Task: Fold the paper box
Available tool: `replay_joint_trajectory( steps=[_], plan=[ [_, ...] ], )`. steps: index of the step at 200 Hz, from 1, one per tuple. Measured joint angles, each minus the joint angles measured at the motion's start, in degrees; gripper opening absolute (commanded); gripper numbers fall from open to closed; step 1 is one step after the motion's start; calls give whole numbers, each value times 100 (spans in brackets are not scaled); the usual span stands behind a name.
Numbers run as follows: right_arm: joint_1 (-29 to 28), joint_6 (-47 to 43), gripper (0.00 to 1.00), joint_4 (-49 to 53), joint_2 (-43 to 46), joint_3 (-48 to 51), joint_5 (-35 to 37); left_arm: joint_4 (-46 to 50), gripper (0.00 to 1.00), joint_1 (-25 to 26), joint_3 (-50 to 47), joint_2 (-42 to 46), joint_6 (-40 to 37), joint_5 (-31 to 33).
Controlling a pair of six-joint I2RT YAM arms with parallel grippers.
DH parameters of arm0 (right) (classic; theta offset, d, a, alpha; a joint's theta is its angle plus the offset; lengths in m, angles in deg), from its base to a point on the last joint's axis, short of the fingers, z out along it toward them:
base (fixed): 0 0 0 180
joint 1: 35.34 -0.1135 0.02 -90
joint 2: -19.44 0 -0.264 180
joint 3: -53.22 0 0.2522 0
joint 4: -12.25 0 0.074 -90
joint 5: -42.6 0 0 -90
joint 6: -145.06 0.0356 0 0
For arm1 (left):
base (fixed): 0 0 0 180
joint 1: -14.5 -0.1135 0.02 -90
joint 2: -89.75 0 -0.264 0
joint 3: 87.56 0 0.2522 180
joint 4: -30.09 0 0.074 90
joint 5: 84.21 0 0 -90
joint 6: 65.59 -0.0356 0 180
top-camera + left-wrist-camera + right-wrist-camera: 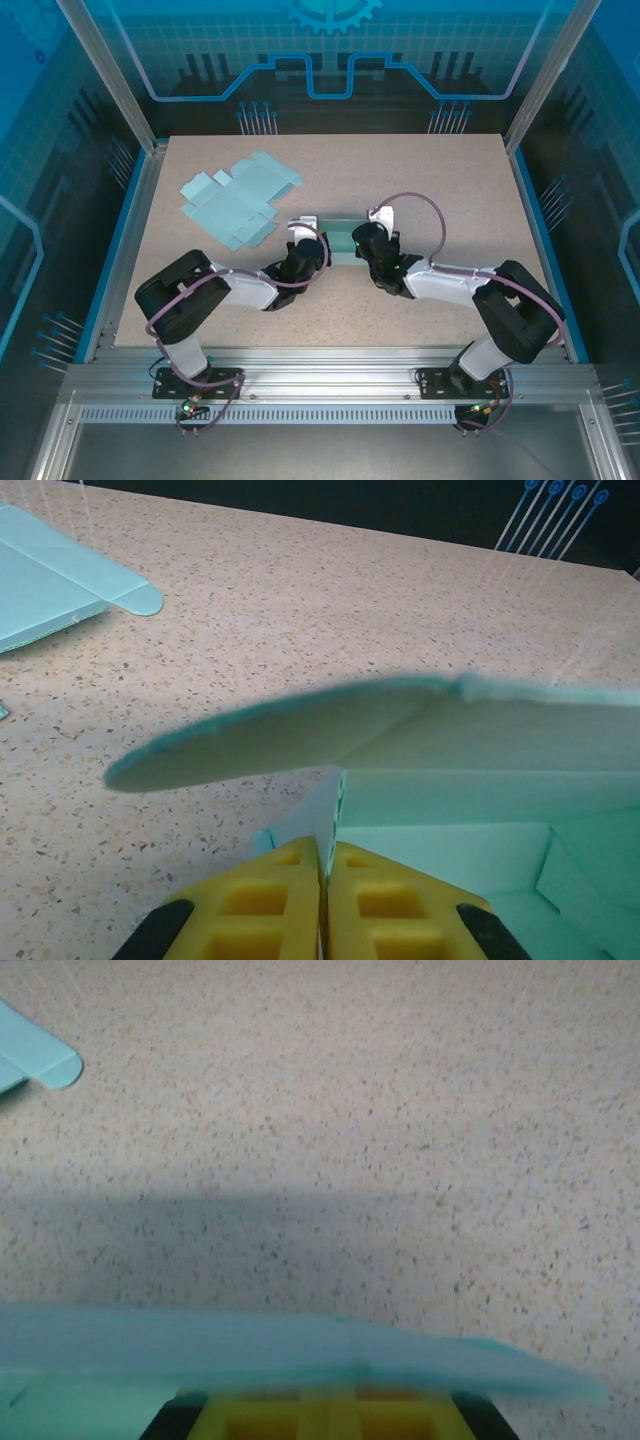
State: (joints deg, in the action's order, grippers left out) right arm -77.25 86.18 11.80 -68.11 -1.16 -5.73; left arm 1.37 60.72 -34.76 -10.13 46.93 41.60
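Left end effector (323, 858): yellow fingers (285, 900) pressed together w/ a thin upright wall of the paper box (450, 815) pinched between them, at the box's left end. A rounded flap (280, 735) of the box sticks out above the fingertips, roughly level, over the bench (300, 610). From the top cam, the L arm sits low, elbow bent, forearm running right from its base at the near edge, wrist aimed twd centre.

Right end effector (330, 1410): fingers together, mostly hidden behind a teal box panel lying across the frame. Can't tell if any paper is caught in them. From the top cam it's at the box's right end. R arm mirrors the L: low, folded, reaching left.

Box sits mid-bench between the two, partly formed. Flat box blank (240, 198) lies apart at far left of bench, nothing touching it.
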Motion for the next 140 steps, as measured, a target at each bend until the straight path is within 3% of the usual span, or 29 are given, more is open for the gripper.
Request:
replay_joint_trajectory(
  steps=[40,87,140],
  plan=[
    [-164,0,6,-481,262,592,-116,-280,11,79,-369,83,-17,-164],
    [-466,24,9,-487,280,807,-138,-649,23,160,-1038,101,-39,-616],
    [-568,90,16,-422,238,909,-227,-957,52,223,-1550,452,-157,-1038]
  ],
)
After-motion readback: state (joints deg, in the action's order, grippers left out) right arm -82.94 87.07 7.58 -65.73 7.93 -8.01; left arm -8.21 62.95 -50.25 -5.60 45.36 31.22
